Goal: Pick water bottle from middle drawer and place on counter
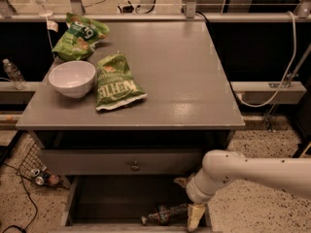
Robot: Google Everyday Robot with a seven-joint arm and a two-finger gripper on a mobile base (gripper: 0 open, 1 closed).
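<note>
1. Pulled out at the bottom of the cabinet: the middle drawer (116, 200), with its dark floor in view.
2. Lying on its side on that floor, near the front right corner: the water bottle (164, 214), with the white cap end towards the left.
3. Reaching in from the right edge: a white arm (257, 171), bent down into the right part of the drawer.
4. At the end of the arm, low inside the drawer and just beside the right end of the bottle: the gripper (188, 203).
5. Claw released, as far as can be seen: one pale finger (196, 216) down at the front, touching or almost touching the bottle end, the other finger further back and well apart from it. Nothing grasped.
6. Above the open drawer: a flat grey drawer front (97, 161) with a small round knob (135, 166), closed.
7. On top of the cabinet: the counter (184, 81), grey and slightly glossy.
8. On the left part of the counter: a white bowl (72, 78), and just beside it, on its right, a green chip bag (116, 81).
9. Further back, at the far left corner of the counter: a second green bag (80, 35).
10. Off the counter, on a ledge at the left edge: another clear bottle (13, 74), upright.
</note>
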